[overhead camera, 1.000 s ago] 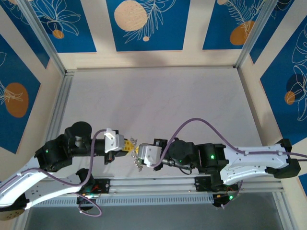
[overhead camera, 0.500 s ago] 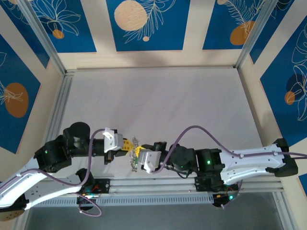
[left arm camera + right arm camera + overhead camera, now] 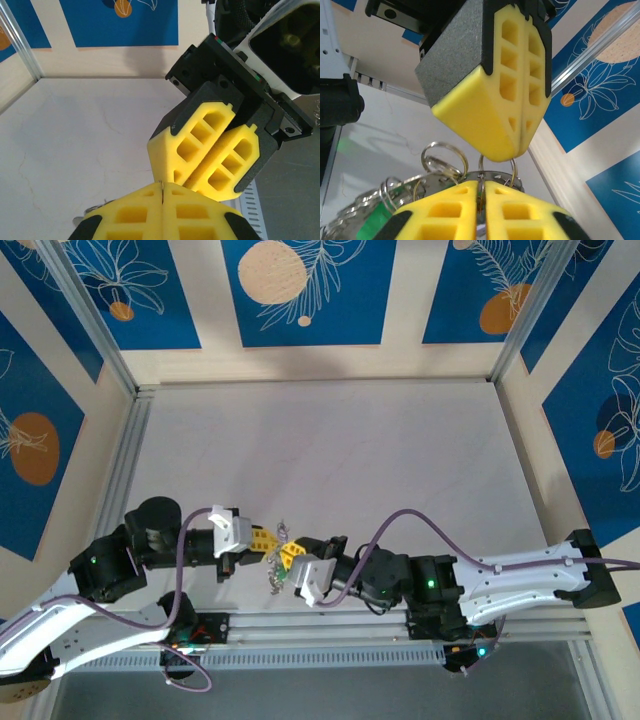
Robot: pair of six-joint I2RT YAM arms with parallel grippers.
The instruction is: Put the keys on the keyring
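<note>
My left gripper [image 3: 268,542] and right gripper [image 3: 290,555] meet tip to tip near the table's front edge. In the left wrist view, the left gripper [image 3: 163,185] is shut on a thin wire, with the right arm's yellow fingers [image 3: 200,140] just beyond. In the right wrist view, the thin silvery keyring [image 3: 514,167] runs from the left arm's shut fingers [image 3: 485,115] down into the right gripper [image 3: 481,184]. The right fingers stand a narrow slit apart with the wire between them. The keys [image 3: 365,222], silvery with a green tag, hang low on the left among small rings [image 3: 442,155]. From above, the keys [image 3: 277,578] dangle under the grippers.
The white tabletop [image 3: 330,450] stretches behind the grippers. Aluminium rails [image 3: 125,470] and blue patterned walls [image 3: 300,290] border it. A slotted rail [image 3: 330,625] runs along the front edge beneath both arms. Purple cables [image 3: 420,515] arch over the right arm.
The right arm has barely shifted and its wrist has turned. The left gripper barely moved. The key bundle stayed between the two grippers.
</note>
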